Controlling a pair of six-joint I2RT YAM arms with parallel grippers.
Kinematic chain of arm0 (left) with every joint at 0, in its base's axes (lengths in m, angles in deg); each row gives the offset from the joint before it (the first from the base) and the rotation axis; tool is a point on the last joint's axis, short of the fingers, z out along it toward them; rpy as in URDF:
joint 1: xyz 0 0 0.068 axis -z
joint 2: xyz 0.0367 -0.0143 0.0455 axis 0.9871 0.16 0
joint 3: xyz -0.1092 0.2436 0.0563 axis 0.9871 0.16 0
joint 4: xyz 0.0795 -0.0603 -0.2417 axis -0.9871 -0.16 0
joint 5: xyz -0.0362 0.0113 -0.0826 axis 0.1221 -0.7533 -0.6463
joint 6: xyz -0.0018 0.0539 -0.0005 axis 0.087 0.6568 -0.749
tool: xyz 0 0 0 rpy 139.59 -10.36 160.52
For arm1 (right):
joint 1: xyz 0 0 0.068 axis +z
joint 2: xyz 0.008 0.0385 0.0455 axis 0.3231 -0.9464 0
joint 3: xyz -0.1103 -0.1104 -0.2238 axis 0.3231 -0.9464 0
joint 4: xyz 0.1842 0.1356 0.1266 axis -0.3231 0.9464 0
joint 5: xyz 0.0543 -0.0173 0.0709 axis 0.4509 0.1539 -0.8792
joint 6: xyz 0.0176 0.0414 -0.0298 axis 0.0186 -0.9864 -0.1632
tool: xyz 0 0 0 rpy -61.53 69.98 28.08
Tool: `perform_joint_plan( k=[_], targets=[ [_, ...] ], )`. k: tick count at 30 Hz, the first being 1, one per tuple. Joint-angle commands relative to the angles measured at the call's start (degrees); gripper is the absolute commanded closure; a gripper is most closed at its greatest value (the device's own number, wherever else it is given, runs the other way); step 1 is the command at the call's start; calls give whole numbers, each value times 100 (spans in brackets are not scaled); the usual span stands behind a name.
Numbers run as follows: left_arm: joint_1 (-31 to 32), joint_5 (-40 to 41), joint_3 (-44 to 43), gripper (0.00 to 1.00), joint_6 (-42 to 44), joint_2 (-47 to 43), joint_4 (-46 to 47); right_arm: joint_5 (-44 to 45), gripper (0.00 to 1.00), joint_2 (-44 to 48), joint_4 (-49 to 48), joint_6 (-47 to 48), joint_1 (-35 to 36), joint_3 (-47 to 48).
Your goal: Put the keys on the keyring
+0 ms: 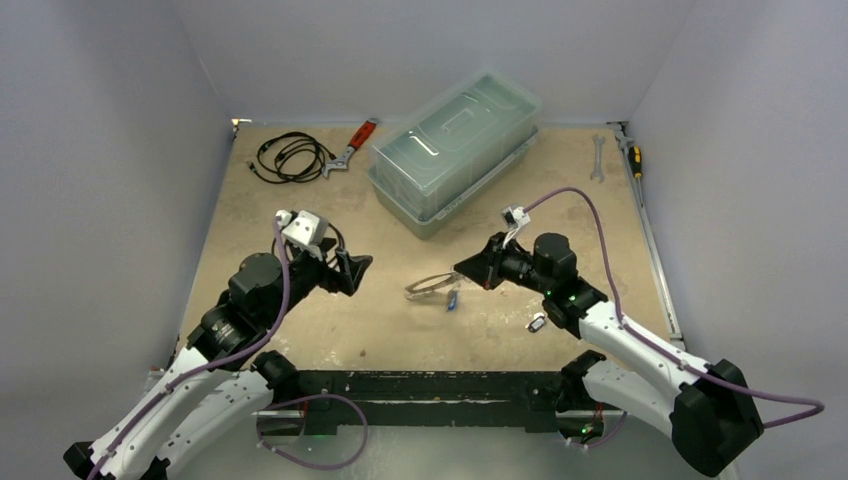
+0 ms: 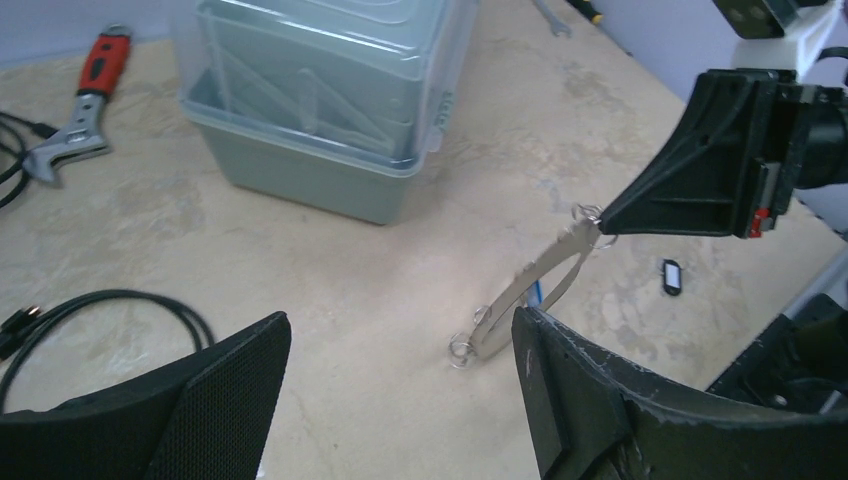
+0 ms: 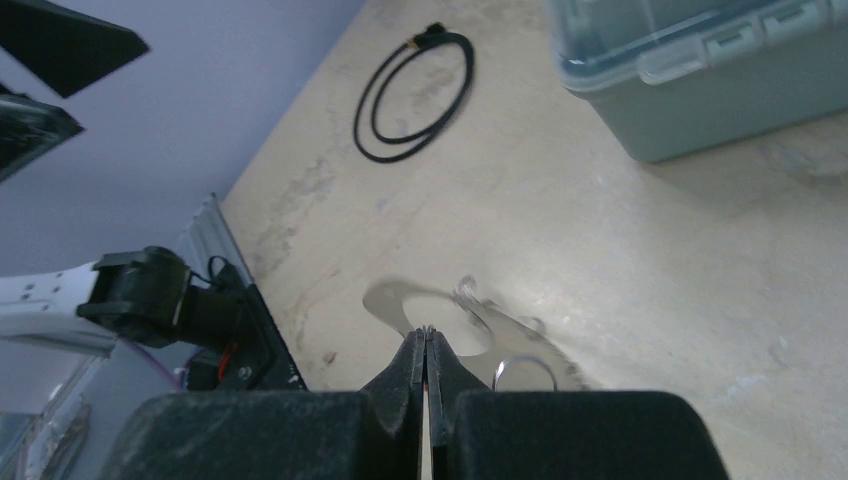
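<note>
Closed right fingers [image 3: 405,372] pinch the keyring [image 3: 388,298] at its rim.

The keyring [image 1: 432,287] [image 2: 527,268] [image 3: 392,299] was a large, flat, grey-beige hoop with a few small metal rings along its rim. It hung at a slant near the middle of the table, its higher edge pinched in the closed tips of the right gripper [image 1: 460,268] [image 2: 605,222] [image 3: 427,335] and its lower end down by the tabletop. The blue-tagged key [image 1: 453,299] [image 2: 537,293] lay on the table just beside the hoop's near side, not threaded on it. The dark-tagged key [image 1: 536,322] [image 2: 672,278] lay flat on the table, well apart to the right.
</note>
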Motion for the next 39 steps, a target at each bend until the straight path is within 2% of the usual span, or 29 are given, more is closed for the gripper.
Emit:
perform_joint_plan(
  k=[1,10,13,19,25,30,39],
  targets=[
    [-38,-1078,121,21,83,-97,535,-671,100,336,-964,-15,14,-108],
    [-34,-2409,294,27,-164,-69,1179,-1385,100,636,-2051,-306,20,-321],
    [-38,-2691,390,30,-399,-30,1511,-1660,100,701,-2673,-568,18,-447],
    [-40,-2833,645,34,-976,49,2373,-1946,100,619,-4178,-1362,16,-791],
    [-40,-2735,1024,37,-1543,-30,3289,-1545,100,431,-5509,-2216,17,-1097],
    [-26,-2703,1398,44,-2110,-66,4311,-1138,100,176,-6368,-2729,28,-1199],
    [9,-2766,1852,50,-2540,413,5906,-961,100,-623,-7883,-3511,36,-1141]
  ],
)
